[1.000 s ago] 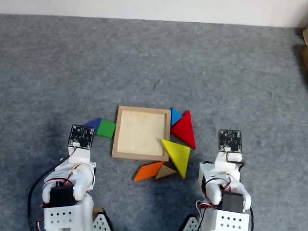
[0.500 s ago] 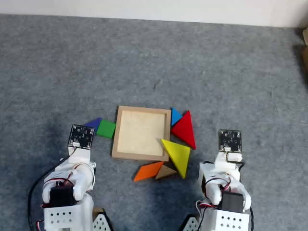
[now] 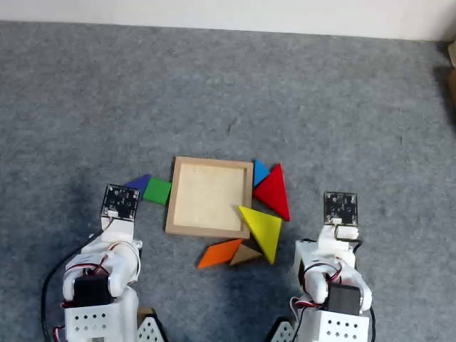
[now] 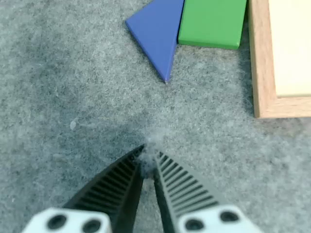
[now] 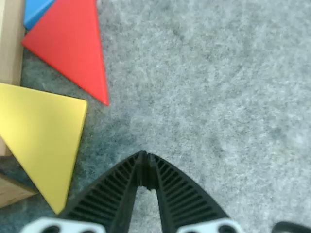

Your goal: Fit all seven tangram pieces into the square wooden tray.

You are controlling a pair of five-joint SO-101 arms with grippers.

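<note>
At the left, the left arm (image 3: 100, 278) sits low over the grey carpet (image 3: 320, 107), and the left gripper (image 4: 148, 158) is clenched on nothing, its ribbed fingers meeting at the tips just above the pile. A little farther off from it lies the dark blue triangle (image 4: 158, 34), touching the left side of the green square (image 4: 213, 22), which itself butts against the left wall of the square wooden tray (image 3: 172, 196). The tray lies flat between the two arms with its pale floor bare.

Near the tray's near edge, the orange parallelogram (image 3: 219, 253) lies on the carpet with the small brown triangle (image 3: 246, 254) touching its right end. The big yellow triangle (image 3: 263, 228) lies just right of those, with one corner resting over the tray's near right corner. Beyond it, along the tray's right wall, is the light blue triangle (image 3: 260, 172), and the red triangle (image 3: 273, 191) is pressed against its right side.

At the right, the right arm (image 3: 331, 278) mirrors the left. The right gripper (image 5: 146, 167) is closed tight and holds nothing. It hovers over bare carpet to the right of the yellow triangle, clear of every piece.
</note>
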